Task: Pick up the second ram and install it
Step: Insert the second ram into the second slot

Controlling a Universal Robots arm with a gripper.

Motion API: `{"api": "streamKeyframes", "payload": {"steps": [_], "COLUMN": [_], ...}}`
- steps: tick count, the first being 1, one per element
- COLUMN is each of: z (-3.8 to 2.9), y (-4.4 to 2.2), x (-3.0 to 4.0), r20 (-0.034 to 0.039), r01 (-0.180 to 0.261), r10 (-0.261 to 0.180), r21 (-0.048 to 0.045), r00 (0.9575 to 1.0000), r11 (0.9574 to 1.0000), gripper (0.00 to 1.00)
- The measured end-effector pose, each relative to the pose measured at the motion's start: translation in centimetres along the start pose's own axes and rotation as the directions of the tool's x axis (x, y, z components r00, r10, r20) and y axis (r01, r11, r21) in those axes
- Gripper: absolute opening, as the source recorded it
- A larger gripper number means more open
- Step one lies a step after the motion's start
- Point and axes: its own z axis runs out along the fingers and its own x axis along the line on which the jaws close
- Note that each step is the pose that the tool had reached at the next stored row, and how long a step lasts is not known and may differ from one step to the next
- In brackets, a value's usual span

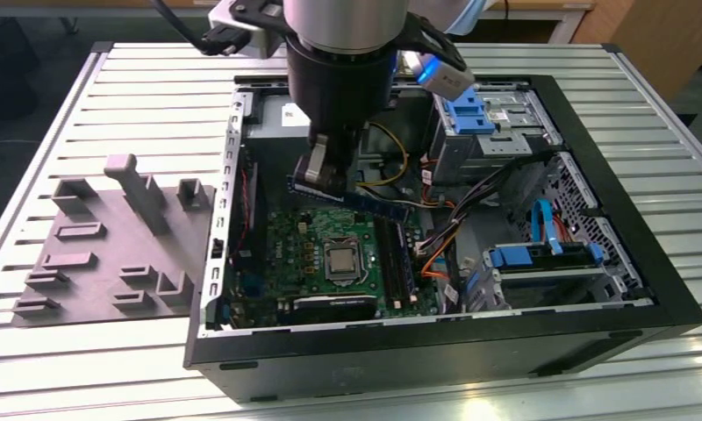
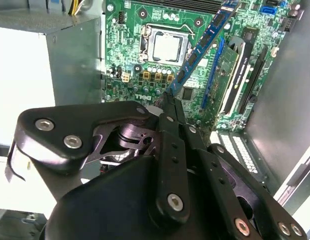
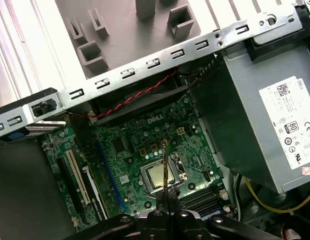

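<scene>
My gripper (image 1: 325, 178) is shut on one end of the second ram (image 1: 368, 203), a slim dark blue stick with black chips. It hangs tilted inside the open computer case (image 1: 632, 338), above the green motherboard (image 1: 298, 254). In the second wrist view the ram (image 2: 205, 42) juts out from the gripper (image 2: 171, 101) over the board, beside the blue and black expansion-card slots (image 2: 213, 75). A green expansion card stands by the blue slot. In the first wrist view the ram (image 3: 165, 167) appears edge-on above the processor socket (image 3: 157, 176), held by the gripper (image 3: 168, 201).
A grey moulded tray (image 1: 105, 254) with raised blocks lies on the slatted table at the exterior view's left. Inside the case are a grey power supply (image 3: 265, 125), orange and yellow cables (image 1: 427, 254), and blue drive brackets (image 1: 526, 256). The case's metal walls ring the board.
</scene>
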Motion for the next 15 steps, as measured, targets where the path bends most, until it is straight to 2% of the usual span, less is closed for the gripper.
{"api": "streamKeyframes", "payload": {"steps": [8, 15], "z": [0.01, 0.02], "y": [0.0, 0.0], "x": [0.0, 0.0], "r20": [0.0034, 0.0065], "r01": [-0.074, -0.139], "r10": [0.074, 0.139], "r21": [0.0022, 0.0039], "r00": [0.9972, 0.9903], "r11": [0.9972, 0.9903], "gripper": [0.11, 0.11]}}
